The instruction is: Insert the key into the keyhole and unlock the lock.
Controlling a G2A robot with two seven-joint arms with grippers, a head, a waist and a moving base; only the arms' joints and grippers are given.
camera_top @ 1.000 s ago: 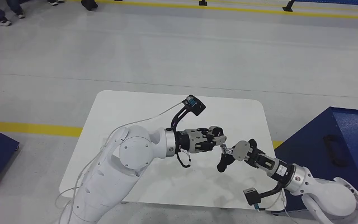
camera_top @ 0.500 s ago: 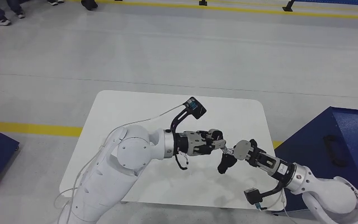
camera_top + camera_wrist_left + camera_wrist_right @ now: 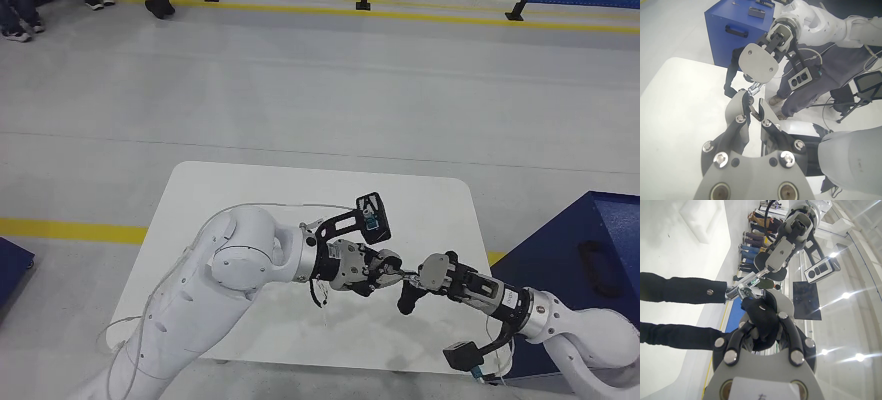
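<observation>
Above the white table (image 3: 230, 200), my right gripper (image 3: 412, 277) is shut on the lock's black body (image 3: 761, 315). The lock's chrome cylinder (image 3: 740, 289) sticks out past the fingers, and its black cable (image 3: 408, 298) hangs down toward the table. Facing it, my left gripper (image 3: 752, 103) is shut on the key (image 3: 755, 113). The key's metal shaft (image 3: 757, 274) reaches the chrome cylinder (image 3: 754, 89); I cannot tell how deep it sits. The two grippers meet tip to tip near the table's front right part.
A blue cabinet (image 3: 590, 250) stands off the table's right edge, with small parts on its top (image 3: 755, 11). The table's left and far parts are bare. The left wrist's camera bracket (image 3: 372, 215) sticks up above the grippers.
The left wrist has rolled, swinging its camera bracket to the right. Both grippers have shifted slightly toward the table's front edge, still tip to tip.
</observation>
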